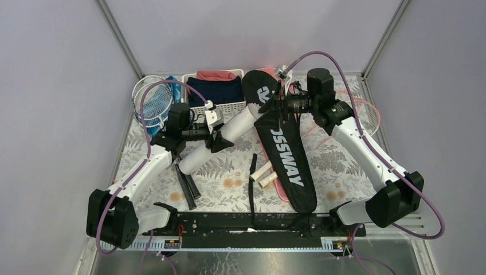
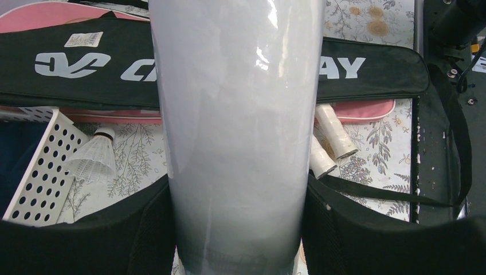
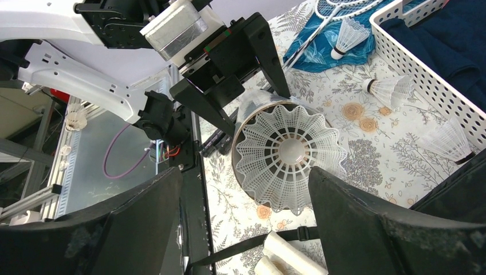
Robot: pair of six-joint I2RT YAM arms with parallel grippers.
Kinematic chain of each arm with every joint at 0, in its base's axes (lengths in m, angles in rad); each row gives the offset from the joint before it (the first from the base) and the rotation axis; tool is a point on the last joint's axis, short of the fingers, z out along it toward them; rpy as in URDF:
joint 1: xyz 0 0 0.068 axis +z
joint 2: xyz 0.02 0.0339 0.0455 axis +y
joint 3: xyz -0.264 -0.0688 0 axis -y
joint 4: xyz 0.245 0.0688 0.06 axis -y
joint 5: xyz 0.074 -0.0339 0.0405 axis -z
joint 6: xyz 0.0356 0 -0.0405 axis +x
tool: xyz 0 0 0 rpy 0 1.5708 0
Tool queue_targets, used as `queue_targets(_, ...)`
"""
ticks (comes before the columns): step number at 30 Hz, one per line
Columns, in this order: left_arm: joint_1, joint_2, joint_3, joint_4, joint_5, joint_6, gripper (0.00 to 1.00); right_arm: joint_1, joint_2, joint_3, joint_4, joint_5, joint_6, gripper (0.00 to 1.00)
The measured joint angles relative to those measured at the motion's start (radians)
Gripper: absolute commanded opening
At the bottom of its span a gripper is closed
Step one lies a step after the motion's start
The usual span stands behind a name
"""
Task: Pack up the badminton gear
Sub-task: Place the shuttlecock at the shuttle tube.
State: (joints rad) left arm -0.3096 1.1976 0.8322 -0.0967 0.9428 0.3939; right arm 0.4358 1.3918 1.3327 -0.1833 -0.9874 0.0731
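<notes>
My left gripper (image 1: 219, 136) is shut on the long white shuttlecock tube (image 1: 215, 140), which is tilted toward the back right; the tube (image 2: 238, 114) fills the left wrist view between the fingers (image 2: 344, 229). A white shuttlecock (image 3: 289, 152) sits in the tube's open mouth. My right gripper (image 1: 275, 104) is open and empty just in front of that mouth, its fingers (image 3: 390, 229) spread wide. The black "CROSSWAY" bag (image 1: 289, 160) lies on the pink bag (image 1: 279, 192). White racket handles (image 1: 265, 172) stick out beside it. Rackets lie at the back left (image 1: 152, 100) and right (image 1: 364, 114).
The white slatted basket (image 1: 220, 107) with navy and red clothes stands at the back, behind the tube. Loose shuttlecocks (image 3: 390, 89) lie on the floral cloth by the basket wall (image 3: 435, 74). Black racket handles (image 1: 188, 186) and a black strap (image 1: 252, 183) lie near the front rail.
</notes>
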Motion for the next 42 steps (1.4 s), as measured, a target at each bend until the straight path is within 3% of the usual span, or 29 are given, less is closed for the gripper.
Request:
queue_targets(12, 0.000, 0.000, 0.000, 0.000, 0.000, 0.001, 0.41, 0.000, 0.000, 0.061, -0.078, 0.007, -0.074, 1.00)
queue_targets(28, 0.000, 0.000, 0.000, 0.000, 0.000, 0.018, 0.41, 0.000, -0.001, 0.111, -0.156, 0.048, -0.145, 1.00)
queue_targets(42, 0.000, 0.000, 0.003, -0.057, 0.010, 0.136, 0.43, 0.000, -0.036, 0.143, -0.245, 0.061, -0.212, 1.00)
